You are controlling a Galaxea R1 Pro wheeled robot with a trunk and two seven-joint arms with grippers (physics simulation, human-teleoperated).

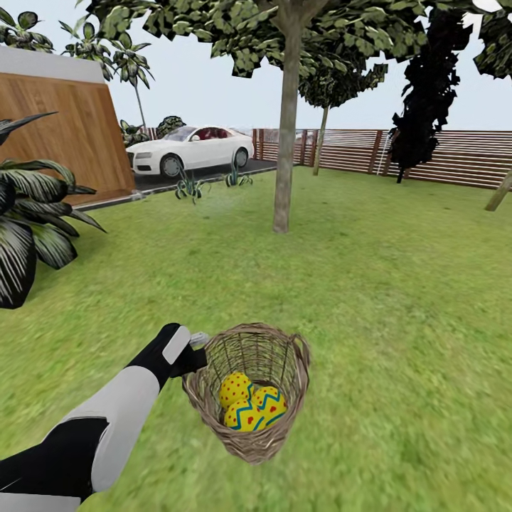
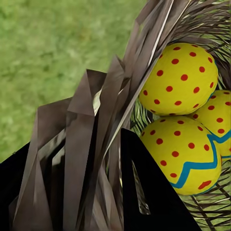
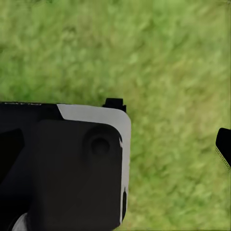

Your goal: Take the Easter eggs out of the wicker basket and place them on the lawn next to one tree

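The wicker basket (image 1: 274, 444) hangs from my left gripper above the lawn (image 1: 398, 299) near me, tipped a little. Three yellow Easter eggs with red dots and blue zigzags lie inside it: one (image 1: 235, 389), another (image 1: 270, 403) and a third (image 1: 245, 417). My left gripper (image 1: 193, 346) is at the basket's left rim. In the left wrist view its black fingers (image 2: 144, 192) straddle the woven wall (image 2: 91, 144), shut on it, with the eggs (image 2: 179, 79) just past it. The thick-trunked tree (image 1: 286, 142) stands several steps ahead. One finger (image 3: 224, 147) of my right gripper hangs over bare grass, far to the side.
A big striped-leaf plant (image 1: 28, 213) grows at the left by a wooden wall (image 1: 64, 135). A white car (image 1: 190, 149) is parked on the driveway behind. A slatted fence (image 1: 441, 156) closes the back. Open grass lies between basket and tree.
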